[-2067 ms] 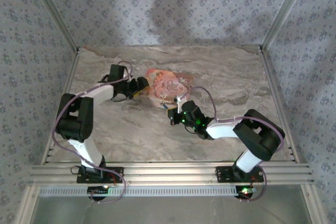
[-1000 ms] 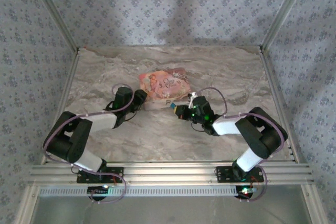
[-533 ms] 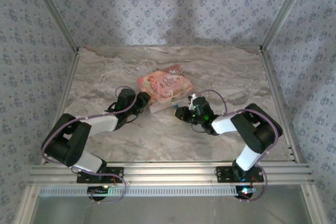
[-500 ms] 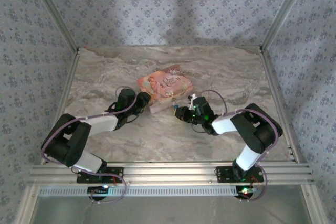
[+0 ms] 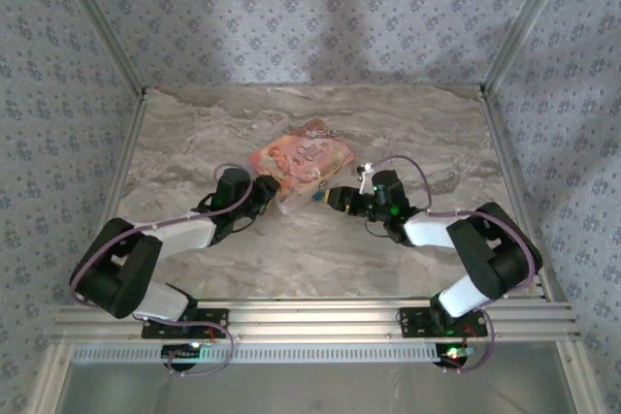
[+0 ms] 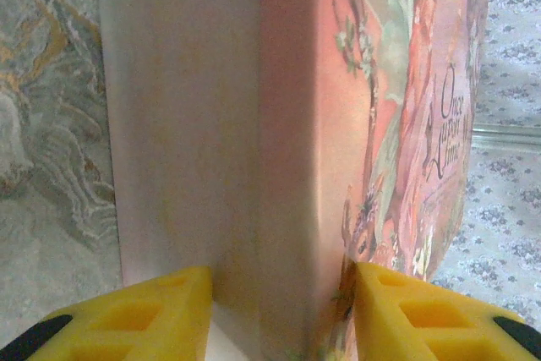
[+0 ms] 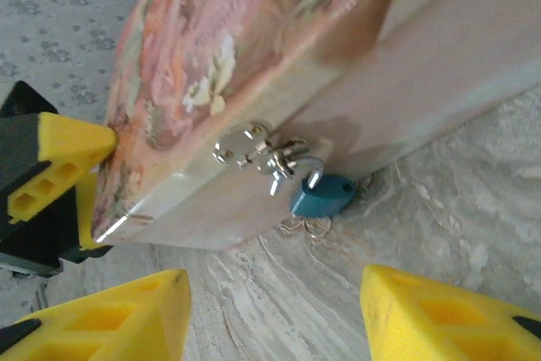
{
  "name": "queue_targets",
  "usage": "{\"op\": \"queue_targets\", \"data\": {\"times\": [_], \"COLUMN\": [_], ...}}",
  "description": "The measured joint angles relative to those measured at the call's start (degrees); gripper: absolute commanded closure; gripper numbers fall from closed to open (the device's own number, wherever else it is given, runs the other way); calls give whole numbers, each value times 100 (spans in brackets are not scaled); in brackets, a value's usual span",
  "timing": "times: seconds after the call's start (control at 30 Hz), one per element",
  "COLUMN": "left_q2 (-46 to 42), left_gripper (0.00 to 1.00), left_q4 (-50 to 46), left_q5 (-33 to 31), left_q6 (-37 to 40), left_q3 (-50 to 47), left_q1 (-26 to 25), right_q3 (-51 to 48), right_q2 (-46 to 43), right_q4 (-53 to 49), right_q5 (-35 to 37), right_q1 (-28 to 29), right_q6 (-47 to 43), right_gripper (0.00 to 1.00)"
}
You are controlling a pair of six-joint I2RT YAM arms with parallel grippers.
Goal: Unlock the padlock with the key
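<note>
The tiny blue padlock [image 7: 324,196] hangs from a silvery clasp [image 7: 262,151] on the front of the pink illustrated box [image 7: 254,31], its body resting against the marble table. A thin wire ring [image 7: 309,226] lies just under it. The key is hidden. My right gripper [image 7: 275,327] is open a short way in front of the padlock, with nothing between its fingers. My left gripper [image 6: 283,310] is shut on the near-left corner of the pink box [image 6: 279,124]. From above, the box [image 5: 303,157] sits between the left gripper [image 5: 264,191] and the right gripper [image 5: 337,198], with the padlock [image 5: 318,196] at its front edge.
The marble table [image 5: 291,249] is bare around the box. Patterned walls and aluminium posts [image 5: 514,26] close in the back and sides. A metal rail [image 5: 310,317] runs along the near edge by the arm bases.
My right gripper has gone from shut to open and drawn back slightly to the right of the padlock. The left gripper has shifted a little towards the near edge.
</note>
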Motion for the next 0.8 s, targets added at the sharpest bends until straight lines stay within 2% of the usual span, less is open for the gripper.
{"op": "queue_targets", "data": {"times": [0.13,0.23,0.53,0.63,0.8], "left_q2": [-131,-170,-216,-232,-238], "left_gripper": [54,54,53,52,52], "left_q4": [-50,-87,-162,-186,-212], "left_q5": [0,2,-28,-24,-28], "left_q6": [-2,-2,-2,0,0], "left_q3": [-92,-107,-107,-107,-107], "left_q1": [-72,-90,-120,-122,-125], "right_q3": [0,-4,-13,4,142], "right_q2": [170,448,1272,1543,1993], "right_q4": [522,949,2111,2446,2822], "right_q5": [-354,-544,-957,-1073,-1202], "right_q1": [-162,-240,-313,-337,-348], "right_q6": [-201,-363,-601,-612,-577], "right_gripper": [27,25,25,30,30]}}
